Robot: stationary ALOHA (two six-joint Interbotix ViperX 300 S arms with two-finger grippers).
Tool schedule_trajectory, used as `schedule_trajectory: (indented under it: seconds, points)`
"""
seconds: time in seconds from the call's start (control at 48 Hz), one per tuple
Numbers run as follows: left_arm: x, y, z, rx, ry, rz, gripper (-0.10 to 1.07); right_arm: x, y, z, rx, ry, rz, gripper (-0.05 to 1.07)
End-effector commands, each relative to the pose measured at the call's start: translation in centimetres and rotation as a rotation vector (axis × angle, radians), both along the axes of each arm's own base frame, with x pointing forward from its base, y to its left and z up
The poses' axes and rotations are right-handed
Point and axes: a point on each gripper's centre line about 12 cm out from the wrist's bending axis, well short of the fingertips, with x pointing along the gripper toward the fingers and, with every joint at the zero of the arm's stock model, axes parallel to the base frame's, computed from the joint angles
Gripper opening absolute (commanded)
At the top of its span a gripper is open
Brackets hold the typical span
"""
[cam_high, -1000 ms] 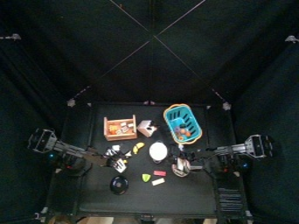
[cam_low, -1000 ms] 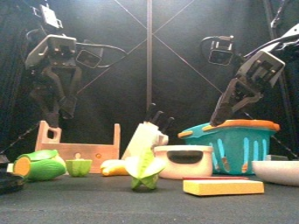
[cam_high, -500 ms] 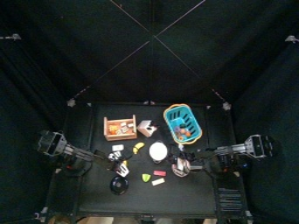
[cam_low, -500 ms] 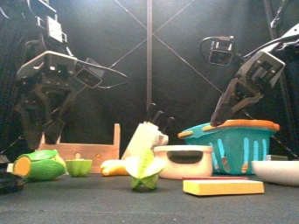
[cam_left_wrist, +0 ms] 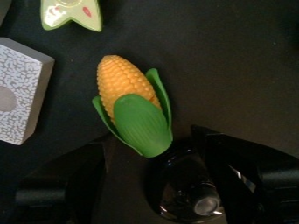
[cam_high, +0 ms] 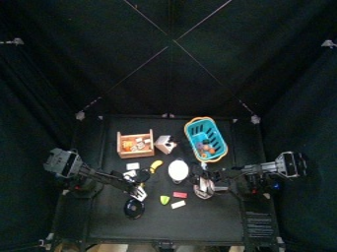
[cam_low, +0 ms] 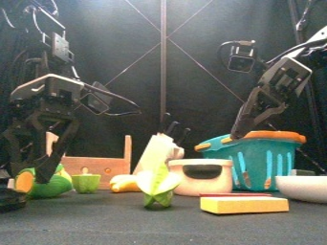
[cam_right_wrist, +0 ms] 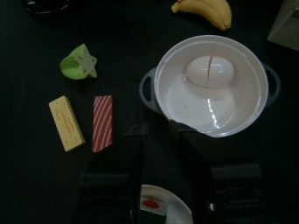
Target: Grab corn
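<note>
The corn (cam_left_wrist: 131,105) is a yellow cob in green husk, lying flat on the black table. In the front view the corn (cam_low: 42,180) sits at the far left. My left gripper (cam_left_wrist: 158,171) hangs open just above it, one jaw on each side and nothing between them. From the front, the left gripper (cam_low: 32,165) straddles the cob with its jaws spread wide. My right gripper (cam_right_wrist: 162,149) rests open above the table next to a white pot (cam_right_wrist: 211,83) with an egg in it.
A black lid (cam_left_wrist: 187,179) lies beside the cob, and a grey-white block (cam_left_wrist: 21,92) is close by. A wooden crate (cam_low: 90,158), a blue basket (cam_low: 262,153), a banana (cam_right_wrist: 201,9) and yellow and red strips (cam_right_wrist: 82,124) crowd the middle.
My left arm has come down and toward the table's front left, until its open jaws hang around the corn. The right arm has not moved.
</note>
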Motion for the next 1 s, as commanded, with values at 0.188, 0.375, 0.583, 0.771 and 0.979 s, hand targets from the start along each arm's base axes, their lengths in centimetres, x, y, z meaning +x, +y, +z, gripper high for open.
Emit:
schedule_trajectory:
  seconds: [0.188,0.375,0.583,0.771,0.979]
  points:
    - [0.3,0.4,0.1,0.005,-0.006,0.008,1.01,0.5,-0.1,1.0,0.001,-0.035,-0.002,0.68]
    - [0.6,0.6,-0.5,0.020,0.006,0.002,1.00,0.5,0.0,1.0,0.003,-0.035,-0.001,0.68]
    - [0.6,0.9,-0.3,0.046,-0.005,-0.021,1.00,0.6,0.0,1.0,0.002,-0.035,0.000,0.68]
    - [0.7,1.2,-0.6,0.061,0.007,-0.026,1.00,0.6,0.0,1.0,0.003,-0.035,-0.001,0.68]
    - [0.4,1.3,-0.2,0.064,0.010,-0.024,0.99,0.6,-0.1,1.0,0.003,-0.035,-0.003,0.68]
